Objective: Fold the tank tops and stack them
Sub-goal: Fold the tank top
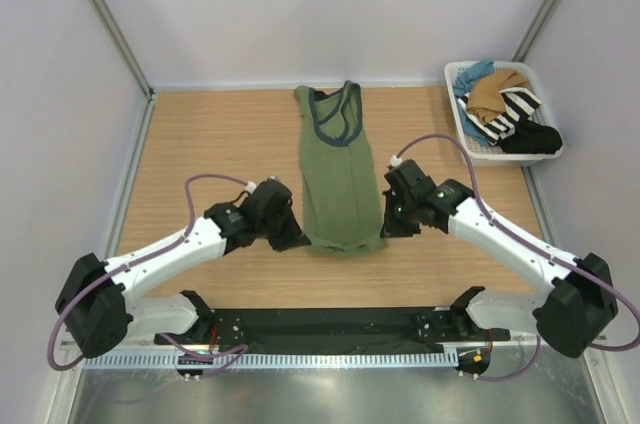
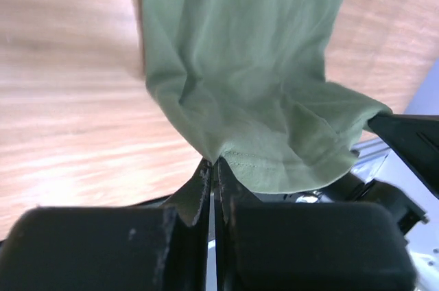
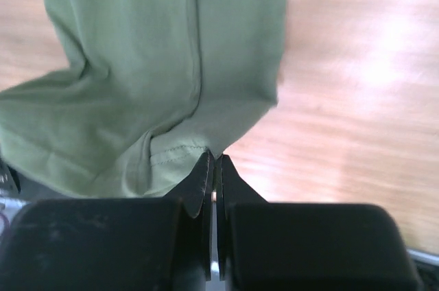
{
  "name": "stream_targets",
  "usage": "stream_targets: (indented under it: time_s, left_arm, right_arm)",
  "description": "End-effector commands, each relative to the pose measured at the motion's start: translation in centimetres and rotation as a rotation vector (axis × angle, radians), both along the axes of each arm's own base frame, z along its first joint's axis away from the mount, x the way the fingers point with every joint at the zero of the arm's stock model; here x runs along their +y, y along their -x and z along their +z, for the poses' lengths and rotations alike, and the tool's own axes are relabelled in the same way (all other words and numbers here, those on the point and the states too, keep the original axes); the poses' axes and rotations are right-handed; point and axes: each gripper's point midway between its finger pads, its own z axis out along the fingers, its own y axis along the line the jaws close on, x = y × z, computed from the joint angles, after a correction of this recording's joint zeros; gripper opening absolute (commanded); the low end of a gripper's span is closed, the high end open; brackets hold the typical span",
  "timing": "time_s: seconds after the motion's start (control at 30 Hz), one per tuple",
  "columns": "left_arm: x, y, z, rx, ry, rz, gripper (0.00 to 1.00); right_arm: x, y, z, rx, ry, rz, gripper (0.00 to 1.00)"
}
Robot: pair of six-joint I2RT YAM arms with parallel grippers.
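Left claw is pinched shut on one hem corner of the green top, with cloth caught between its jaws. Right claw grips the other hem corner the same way.

The top lies flat in the middle of the overhead frame, neck toward the top edge. Its hem is bunched between the claws at lower centre. The tan top sits in the basket at upper right, tangled with a striped garment and a black garment.

This looks like the start of a later fold, hem to neck. The next move would need both claws to rise together and carry the hem up-frame evenly, since the soft cloth will sag and skew.

The tabletop is pale wood grain, smooth, with glare in the wrist views. Plain white walls and metal posts close it in.
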Motion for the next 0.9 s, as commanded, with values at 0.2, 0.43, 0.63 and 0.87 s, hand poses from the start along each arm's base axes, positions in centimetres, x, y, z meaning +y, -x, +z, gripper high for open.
stream_targets:
  time_s: [0.2,0.43,0.63,0.87]
  left_arm:
    - [0.4,-8.2,2.3,-0.033,-0.038,-0.056,0.0]
    - [0.9,-15.2,2.1,-0.046,-0.116,-0.064,0.0]
    - [0.6,-19.3,1.3,-0.047,-0.133,-0.059,0.0]
    - [0.6,-21.2,1.2,-0.06,-0.137,-0.061,0.0]
  right_arm:
    - [1.0,-10.9,3.9,-0.125,-0.027,-0.012,0.01]
    - [1.2,-18.0,4.3,-0.132,-0.009,-0.06,0.01]
    - [1.6,-22.2,2.6,-0.1,0.024,-0.089,0.01]
    - [1.1,-24.1,1.5,-0.084,0.026,-0.116,0.01]
